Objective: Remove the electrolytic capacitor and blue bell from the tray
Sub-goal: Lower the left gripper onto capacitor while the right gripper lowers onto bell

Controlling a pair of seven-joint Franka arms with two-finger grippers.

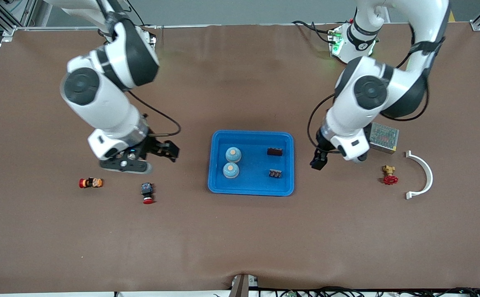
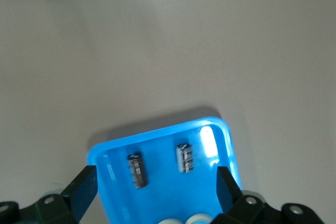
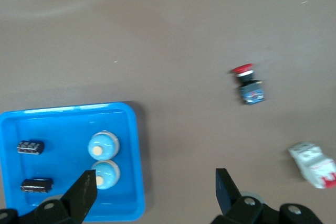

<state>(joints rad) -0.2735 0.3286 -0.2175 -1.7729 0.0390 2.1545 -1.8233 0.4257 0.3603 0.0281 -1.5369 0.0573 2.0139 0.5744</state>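
The brown surface is carrying a blue tray. Two bells and two capacitors are lying in it, between the two sets of jaws. The right gripper and the left gripper are hanging beside the tray, jaws spread, pinching nothing.
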